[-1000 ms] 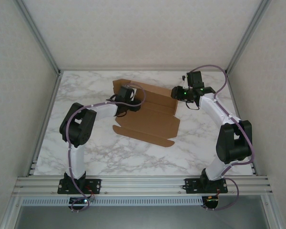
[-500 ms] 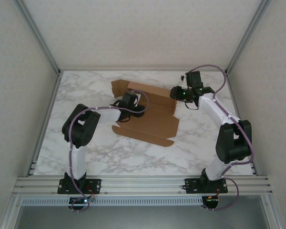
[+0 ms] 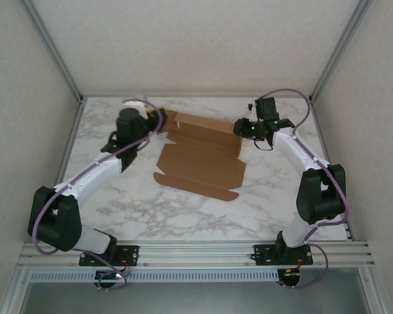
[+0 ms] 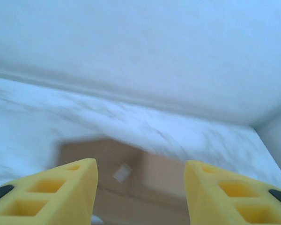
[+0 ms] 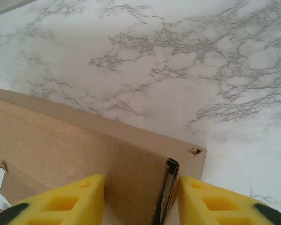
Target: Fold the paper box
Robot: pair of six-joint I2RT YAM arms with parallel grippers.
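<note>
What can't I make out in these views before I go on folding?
- Left wrist: blur turns the paper box into a brown smear; flaps and slots are unreadable beyond the open left gripper.
- Right wrist: the bottom edge cuts off the right gripper, so whether it pinches the box wall is unclear.
- Top view: tabs and slots on the paper box are too small.

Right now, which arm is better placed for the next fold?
Right, likely: the right gripper sits at the raised far-right corner of the paper box; the left gripper hovers open beyond its left end.
</note>
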